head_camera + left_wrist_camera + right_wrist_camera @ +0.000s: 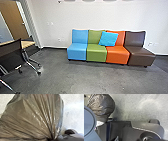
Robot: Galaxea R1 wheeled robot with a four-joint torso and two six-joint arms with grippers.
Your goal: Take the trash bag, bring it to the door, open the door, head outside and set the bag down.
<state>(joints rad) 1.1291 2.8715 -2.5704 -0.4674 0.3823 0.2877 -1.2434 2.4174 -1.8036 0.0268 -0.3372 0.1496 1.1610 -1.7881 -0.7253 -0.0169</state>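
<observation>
The dark, shiny trash bag [35, 115] looms large in the left wrist view. Its pleats draw together at my left gripper [51, 139], which is shut on the gathered plastic. The same bag [102, 106] shows in the right wrist view, rounded and full, close to the robot's dark base. How my right gripper stands cannot be told. A wooden door [15, 21] with a handle stands at the upper left of the head view.
Ahead, along the white wall [57, 15], is a row of blue, green, orange and brown seats [96, 53] with a blue cushion [108, 38]. Dark chairs [11, 53] on metal legs and a light tabletop [27, 44] are at the left. Grey floor [75, 77] lies before the seats.
</observation>
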